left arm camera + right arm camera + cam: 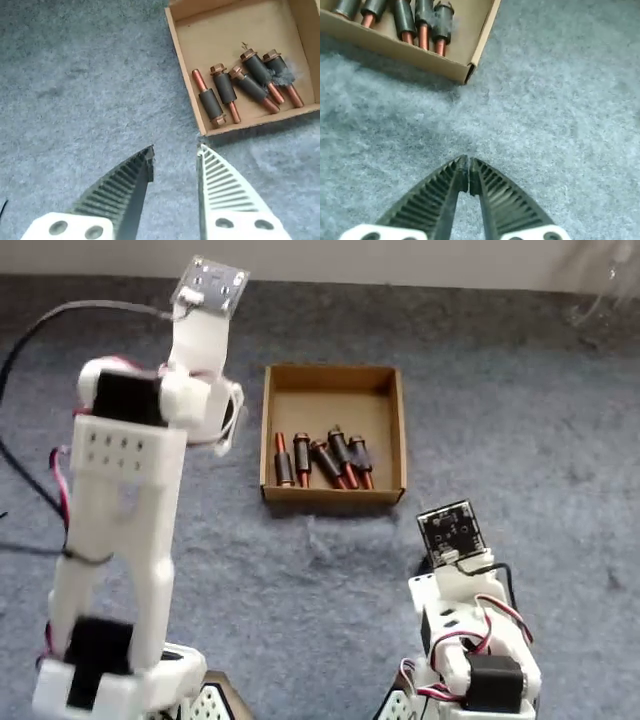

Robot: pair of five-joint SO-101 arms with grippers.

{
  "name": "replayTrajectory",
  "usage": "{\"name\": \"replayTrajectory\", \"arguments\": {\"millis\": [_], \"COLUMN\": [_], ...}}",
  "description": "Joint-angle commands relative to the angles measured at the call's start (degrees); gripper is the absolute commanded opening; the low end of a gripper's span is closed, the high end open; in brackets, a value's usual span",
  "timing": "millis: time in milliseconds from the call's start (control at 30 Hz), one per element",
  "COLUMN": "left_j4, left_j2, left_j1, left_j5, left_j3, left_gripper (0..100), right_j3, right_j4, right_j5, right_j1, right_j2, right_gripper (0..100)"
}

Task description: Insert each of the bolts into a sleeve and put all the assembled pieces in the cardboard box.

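The cardboard box (381, 379) sits on the grey carpet at the middle back. Inside it lie several copper bolts in dark sleeves (325, 460), side by side near its front wall. The left wrist view looks down on them (245, 85) in the box (227, 22). My left gripper (175, 152) hangs open above the carpet just off the box's corner, holding nothing. My right gripper (469, 162) is shut and empty, low over the carpet in front of the box (475, 55), whose sleeved bolts (422, 22) show beyond its wall.
Grey carpet (520, 430) covers the whole work area. The left arm (125, 510) stands tall at the left, the right arm (465, 640) folded low at the front right. A black cable (30, 340) runs at the far left.
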Motion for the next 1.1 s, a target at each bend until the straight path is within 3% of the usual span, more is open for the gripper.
{"name": "replayTrajectory", "arguments": {"millis": [0, 233, 467, 600, 767, 933, 1033, 1067], "left_j4": [-7.3, -27.5, -30.4, -33.9, -45.8, -43.4, -41.0, -40.2], "left_j2": [-19.1, -59.4, -89.4, -89.1, -87.3, -87.0, -86.9, -86.9], "left_j1": [-3.1, -14.1, -22.0, -26.8, -34.2, -39.2, -37.4, -35.9], "left_j5": [0.2, -0.3, -0.3, -0.4, -0.3, -0.3, -0.4, -0.4], "left_j3": [21.2, 63.8, 89.5, 98.0, 108.1, 107.9, 107.9, 107.9], "left_gripper": [13, 14, 14, 14, 13, 13, 0, 0], "right_j3": [2.4, 8.6, 17.6, 25.3, 29.0, 29.0, 29.0, 29.0], "right_j4": [-1.2, -4.3, -5.6, -6.1, -6.5, -6.5, -6.5, -6.5], "right_j5": [0.8, 1.1, 1.1, 1.0, 1.0, 1.0, 1.0, 1.0], "right_j1": [0.7, 0.7, 0.7, 0.7, 4.9, 5.9, 5.9, 5.9], "right_j2": [-2.7, -2.7, -2.7, -2.7, -2.7, -2.7, -2.7, -2.7], "right_gripper": [0.5, 0.5, 0.5, 0.5, 0.5, 0.5, 0.5, 0.5]}}
